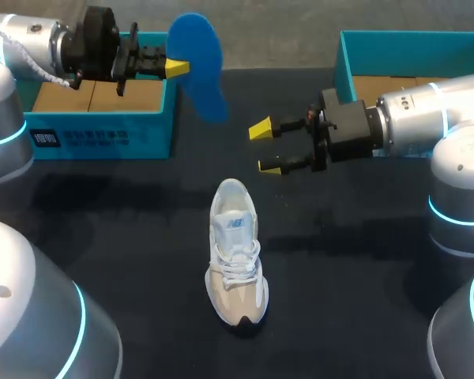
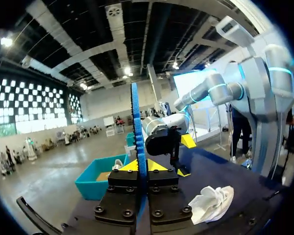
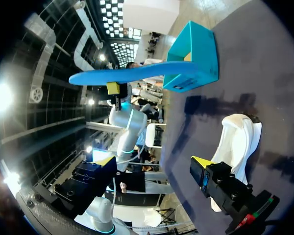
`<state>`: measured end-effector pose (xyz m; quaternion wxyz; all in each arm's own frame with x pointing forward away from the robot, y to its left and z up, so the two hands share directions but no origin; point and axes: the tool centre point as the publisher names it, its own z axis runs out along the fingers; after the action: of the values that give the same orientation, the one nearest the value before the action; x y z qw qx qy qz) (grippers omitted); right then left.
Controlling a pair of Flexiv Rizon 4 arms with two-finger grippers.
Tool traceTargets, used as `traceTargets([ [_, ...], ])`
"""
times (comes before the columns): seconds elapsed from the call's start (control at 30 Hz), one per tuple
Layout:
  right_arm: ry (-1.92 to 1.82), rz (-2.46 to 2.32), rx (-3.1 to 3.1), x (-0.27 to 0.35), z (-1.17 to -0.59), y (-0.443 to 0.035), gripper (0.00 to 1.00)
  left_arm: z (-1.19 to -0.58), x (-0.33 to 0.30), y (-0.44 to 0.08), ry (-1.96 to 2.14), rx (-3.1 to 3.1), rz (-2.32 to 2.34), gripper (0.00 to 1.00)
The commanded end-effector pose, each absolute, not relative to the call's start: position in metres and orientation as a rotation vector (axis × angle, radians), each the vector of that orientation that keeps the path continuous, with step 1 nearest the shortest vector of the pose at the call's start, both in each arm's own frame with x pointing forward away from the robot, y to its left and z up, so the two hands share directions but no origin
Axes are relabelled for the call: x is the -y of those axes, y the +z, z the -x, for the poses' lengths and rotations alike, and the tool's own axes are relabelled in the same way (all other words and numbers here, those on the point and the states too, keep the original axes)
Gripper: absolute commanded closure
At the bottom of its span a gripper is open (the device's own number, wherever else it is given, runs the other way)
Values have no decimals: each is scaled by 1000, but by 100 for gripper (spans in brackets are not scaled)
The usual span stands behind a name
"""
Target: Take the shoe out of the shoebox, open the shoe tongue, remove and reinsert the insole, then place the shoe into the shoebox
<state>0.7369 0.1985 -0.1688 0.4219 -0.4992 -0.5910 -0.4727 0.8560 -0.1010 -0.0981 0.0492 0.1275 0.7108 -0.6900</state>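
A white and beige shoe (image 1: 235, 253) lies on the dark table, toe toward the front edge. My left gripper (image 1: 178, 67) is shut on a blue insole (image 1: 197, 63) and holds it in the air by the left teal shoebox (image 1: 103, 118). In the left wrist view the insole (image 2: 136, 127) stands edge-on between the yellow tips of the left gripper (image 2: 139, 165). My right gripper (image 1: 266, 148) hangs open above the table behind the shoe, just right of the insole. In the right wrist view the insole (image 3: 132, 72) is ahead of the open right gripper (image 3: 154, 166), with the shoe (image 3: 237, 142) below.
A second teal box (image 1: 379, 55) with a cardboard bottom stands at the back right, behind my right arm. The left shoebox (image 3: 196, 58) sits at the back left edge. Dark table surface surrounds the shoe (image 2: 211, 203).
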Motion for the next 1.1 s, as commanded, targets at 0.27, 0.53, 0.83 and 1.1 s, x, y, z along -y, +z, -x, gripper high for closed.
traceTargets([
  [0.27, -1185, 1251, 1479, -201, -737, -170, 0, -843, 95, -106, -1865, -1611, -929, 100],
  [0.53, -1185, 1251, 1479, -201, -737, -170, 0, -842, 98, -103, -1720, -1489, -1034, 100],
  [0.83, -1185, 1251, 1479, -201, -737, -170, 0, -843, 98, -102, -1705, -1486, -998, 100],
  [1.1, -1185, 1251, 1479, -201, -737, -170, 0, -843, 98, -102, -1705, -1486, -998, 100],
])
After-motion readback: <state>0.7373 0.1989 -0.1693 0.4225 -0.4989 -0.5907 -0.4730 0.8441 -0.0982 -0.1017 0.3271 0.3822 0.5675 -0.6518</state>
